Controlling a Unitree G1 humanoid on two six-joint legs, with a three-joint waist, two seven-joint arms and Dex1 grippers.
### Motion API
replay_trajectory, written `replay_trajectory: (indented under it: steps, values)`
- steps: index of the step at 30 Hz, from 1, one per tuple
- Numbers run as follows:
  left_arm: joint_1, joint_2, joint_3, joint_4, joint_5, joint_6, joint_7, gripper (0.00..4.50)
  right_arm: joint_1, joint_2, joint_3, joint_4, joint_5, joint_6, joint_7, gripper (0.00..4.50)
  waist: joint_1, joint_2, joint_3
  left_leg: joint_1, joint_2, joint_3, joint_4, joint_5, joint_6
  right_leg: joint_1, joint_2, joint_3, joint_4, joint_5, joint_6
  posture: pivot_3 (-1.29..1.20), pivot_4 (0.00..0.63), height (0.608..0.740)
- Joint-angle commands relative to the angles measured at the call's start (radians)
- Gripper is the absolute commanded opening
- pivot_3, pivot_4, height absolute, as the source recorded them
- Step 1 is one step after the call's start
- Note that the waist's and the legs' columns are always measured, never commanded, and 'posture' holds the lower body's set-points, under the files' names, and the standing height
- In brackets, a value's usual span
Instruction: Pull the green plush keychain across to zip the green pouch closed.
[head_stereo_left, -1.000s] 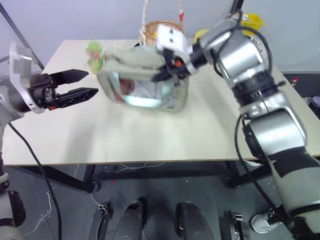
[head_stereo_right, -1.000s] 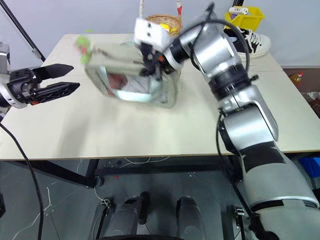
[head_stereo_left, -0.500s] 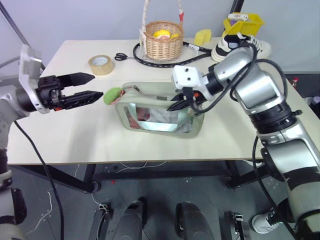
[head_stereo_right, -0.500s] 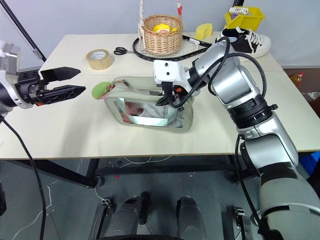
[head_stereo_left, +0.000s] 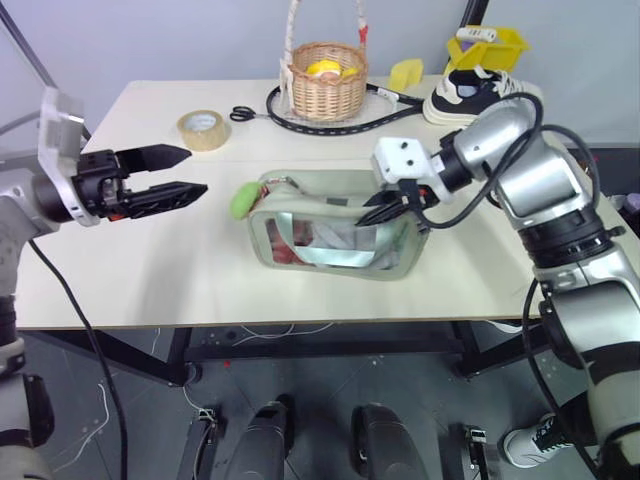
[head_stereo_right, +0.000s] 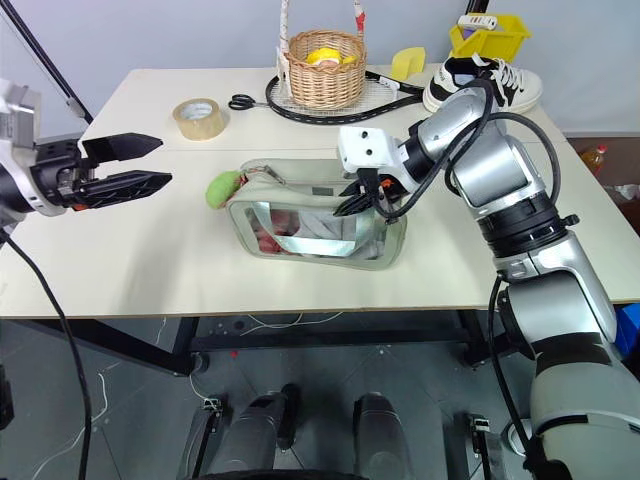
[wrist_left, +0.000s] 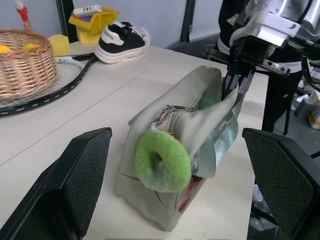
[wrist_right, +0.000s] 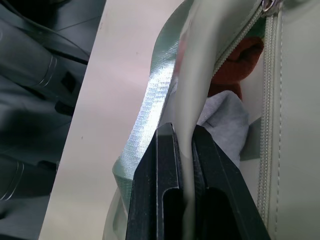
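left gripper (head_stereo_left: 190, 171): wide, empty | right gripper (wrist_right: 183, 150): pinching green pouch (head_stereo_left: 330, 238) (near edge)

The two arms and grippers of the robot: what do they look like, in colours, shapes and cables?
Both arms are rounded silver-grey shells with black joint bands, and loose black cables run along them. The left gripper has two long black fingers tapering to points, their inner pads finely textured. The right gripper has similar black fingers. A white box-shaped block sits at each wrist.
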Motion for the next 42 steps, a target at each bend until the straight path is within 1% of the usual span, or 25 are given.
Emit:
replay_trajectory:
  steps: [1,7,15,18,19,22,24,25,27,29,34,37,42]
  values:
    - [-0.016,0.007,0.010,-0.020,-0.003,-0.009,-0.004,4.50,-0.013,-0.006,-0.027,0.004,0.001,-0.043,0.011,0.04,0.000,0.000,0.000,0.000,0.000,0.000,0.000,0.000,0.000,0.000,0.000,0.000,0.000,0.000,0.000,0.00,0.150,0.724]
    - [-0.018,0.001,0.000,-0.019,-0.002,-0.010,-0.006,4.50,-0.031,0.016,-0.022,0.087,-0.068,-0.098,-0.089,0.04,0.000,0.000,0.000,0.000,0.000,0.000,0.000,0.000,0.000,0.000,0.000,0.000,0.000,0.000,0.000,0.00,0.150,0.724]
    - [-0.034,-0.016,-0.023,-0.006,0.003,-0.020,-0.014,4.50,-0.031,0.022,-0.040,0.071,-0.046,-0.087,-0.076,0.04,-0.001,0.000,0.000,0.000,0.000,0.000,0.000,0.000,0.000,0.000,0.000,0.000,0.000,0.000,0.000,0.00,0.150,0.724]
    - [-0.037,-0.022,-0.027,-0.005,0.005,-0.021,-0.014,4.50,-0.044,0.028,-0.035,0.067,-0.045,-0.095,-0.065,1.09,-0.001,0.000,0.000,0.001,0.000,0.000,0.000,0.000,0.000,0.000,0.000,0.000,0.000,0.000,0.000,0.00,0.150,0.724]
    - [-0.038,-0.024,-0.028,-0.006,0.006,-0.021,-0.014,4.50,-0.045,0.026,-0.031,0.067,-0.051,-0.098,-0.061,1.51,-0.001,0.000,0.000,0.001,0.000,0.000,0.000,0.000,0.000,0.000,0.000,0.000,0.000,0.000,0.000,0.00,0.150,0.724]
    - [-0.036,-0.027,-0.026,-0.015,0.005,-0.018,-0.011,4.50,-0.037,0.013,-0.035,0.060,-0.057,-0.098,-0.060,2.97,-0.002,0.000,0.000,0.001,0.000,0.000,0.000,0.000,0.000,0.000,0.000,0.000,0.000,0.000,0.000,0.00,0.150,0.724]
    - [-0.030,-0.024,-0.020,-0.025,0.001,-0.013,-0.011,4.50,-0.028,-0.017,-0.071,0.028,-0.050,-0.074,-0.087,4.04,-0.001,0.000,0.000,0.000,0.000,0.000,0.000,0.000,0.000,0.000,0.000,0.000,0.000,0.000,0.000,0.00,0.150,0.724]
    - [-0.025,-0.021,-0.016,-0.030,-0.002,-0.010,-0.011,4.50,-0.021,-0.036,-0.087,0.001,-0.041,-0.053,-0.092,4.45,-0.001,0.000,0.000,0.000,0.000,0.000,0.000,0.000,0.000,0.000,0.000,0.000,0.000,0.000,0.000,0.00,0.150,0.724]
    - [-0.017,-0.011,-0.007,-0.033,-0.004,-0.006,-0.014,4.50,0.022,-0.094,-0.140,-0.110,-0.002,0.029,-0.093,4.45,0.004,0.000,0.000,0.000,0.000,-0.001,0.000,0.000,0.000,0.000,0.000,0.000,0.000,0.000,0.000,0.00,0.150,0.724]
    - [-0.013,-0.005,-0.004,-0.029,0.000,-0.008,-0.017,4.50,0.089,-0.154,-0.173,-0.206,-0.002,0.073,-0.112,4.45,0.011,0.000,0.000,-0.001,0.000,-0.001,0.000,0.000,0.000,0.000,-0.001,0.000,0.000,0.000,0.000,0.00,0.150,0.724]
    - [-0.022,-0.016,-0.026,-0.015,0.014,-0.021,-0.020,4.50,0.208,-0.223,-0.199,-0.320,-0.013,0.154,-0.169,4.45,0.016,0.000,0.000,0.000,0.000,0.001,0.001,0.000,0.000,0.001,-0.003,0.000,-0.001,-0.001,-0.002,0.00,0.150,0.724]
    - [-0.031,-0.023,-0.041,-0.004,0.025,-0.027,-0.029,4.50,0.241,-0.233,-0.202,-0.355,-0.010,0.178,-0.192,3.63,0.017,0.000,0.000,0.000,0.001,0.001,0.001,-0.001,-0.002,0.000,-0.004,0.001,-0.001,-0.002,-0.003,0.00,0.150,0.724]
    - [-0.039,-0.026,-0.104,0.018,0.082,-0.076,-0.071,4.50,0.270,-0.227,-0.206,-0.380,-0.004,0.200,-0.239,0.95,0.025,0.000,0.000,0.000,0.001,0.001,0.001,0.000,0.000,0.000,-0.004,0.001,-0.003,-0.002,-0.003,0.00,0.150,0.724]
